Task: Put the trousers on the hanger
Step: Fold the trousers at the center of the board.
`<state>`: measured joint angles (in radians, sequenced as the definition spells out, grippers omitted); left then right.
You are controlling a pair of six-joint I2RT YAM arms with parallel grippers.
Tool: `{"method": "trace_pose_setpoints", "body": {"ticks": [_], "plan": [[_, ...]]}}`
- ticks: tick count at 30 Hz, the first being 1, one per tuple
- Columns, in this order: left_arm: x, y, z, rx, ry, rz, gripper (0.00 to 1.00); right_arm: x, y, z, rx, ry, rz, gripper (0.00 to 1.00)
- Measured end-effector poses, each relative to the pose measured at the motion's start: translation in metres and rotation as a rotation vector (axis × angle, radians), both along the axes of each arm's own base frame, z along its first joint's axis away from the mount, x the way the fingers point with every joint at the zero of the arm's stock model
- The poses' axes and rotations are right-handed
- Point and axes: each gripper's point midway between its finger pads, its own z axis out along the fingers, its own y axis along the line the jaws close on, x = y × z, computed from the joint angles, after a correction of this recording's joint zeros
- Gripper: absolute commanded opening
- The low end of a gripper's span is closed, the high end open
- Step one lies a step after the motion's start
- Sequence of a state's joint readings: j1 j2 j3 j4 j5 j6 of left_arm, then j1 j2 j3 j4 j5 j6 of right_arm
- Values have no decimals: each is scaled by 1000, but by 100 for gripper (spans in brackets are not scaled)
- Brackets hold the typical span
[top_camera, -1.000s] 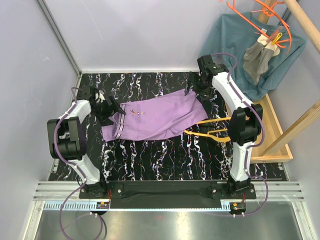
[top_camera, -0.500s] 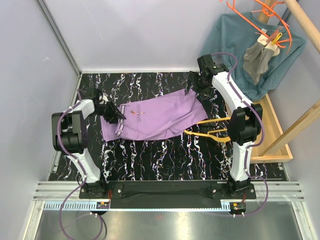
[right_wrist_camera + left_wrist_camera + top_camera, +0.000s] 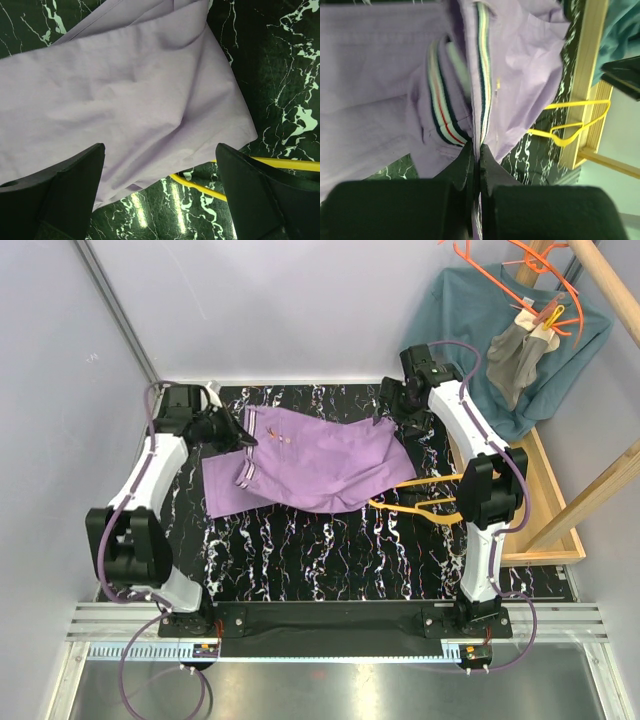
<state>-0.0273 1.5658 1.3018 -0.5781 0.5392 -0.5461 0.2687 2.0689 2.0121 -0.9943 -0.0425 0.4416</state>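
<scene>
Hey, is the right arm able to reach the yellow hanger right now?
Probably yes: its jaws are open, and the hanger lies close by, mostly bare, with only its end under the trousers.

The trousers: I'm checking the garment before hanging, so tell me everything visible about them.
The trousers are lilac, thin-looking cloth with a white-and-dark striped waistband. They lie spread, lightly creased, on the black marbled table, except for the waist end, leftward, which is lifted off it. The left gripper is shut on the waistband; the right gripper stands open above the leg end, whose edge covers part of the yellow hanger.
</scene>
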Motion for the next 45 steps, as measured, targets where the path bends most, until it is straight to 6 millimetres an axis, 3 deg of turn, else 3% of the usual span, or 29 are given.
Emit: {"method": "trace_pose_setpoints", "body": {"ticks": [4, 6, 10, 13, 19, 23, 25, 26, 29, 31, 32, 35, 39, 45], "plan": [[0, 22, 24, 21, -74, 63, 0, 1, -1, -3, -1, 6, -2, 100], [1, 42, 22, 25, -86, 116, 0, 1, -1, -4, 0, 8, -1, 100], [-8, 83, -14, 40, -10, 216, 0, 0, 0, -4, 1, 9, 0, 100], [-15, 98, -43, 70, 57, 244, 0, 0, 0, -4, 3, 11, 0, 100], [-22, 109, -85, 110, 155, 266, 0, -1, 9, -15, 41, 47, 22, 100], [-21, 111, -92, 108, 171, 274, 0, 1, 26, -24, 123, 67, 67, 98], [-20, 110, -89, 104, 164, 277, 0, 6, 35, -28, 164, 66, 85, 92], [-20, 109, -87, 102, 162, 279, 0, 9, 39, -31, 180, 69, 89, 73], [-21, 107, -78, 96, 142, 286, 0, 29, 50, -40, 223, 55, 78, 67], [-22, 104, -71, 93, 123, 287, 0, 41, 57, -49, 254, 49, 57, 71], [-23, 103, -67, 92, 111, 287, 0, 42, 59, -54, 268, 58, 43, 99], [-23, 100, -59, 89, 89, 283, 0, 39, 58, -70, 271, 80, 14, 100], [-25, 99, -56, 88, 84, 280, 0, 23, 40, -99, 175, 138, -1, 100], [-25, 99, -54, 88, 79, 280, 0, 16, 25, -108, 83, 146, 53, 100]]}}
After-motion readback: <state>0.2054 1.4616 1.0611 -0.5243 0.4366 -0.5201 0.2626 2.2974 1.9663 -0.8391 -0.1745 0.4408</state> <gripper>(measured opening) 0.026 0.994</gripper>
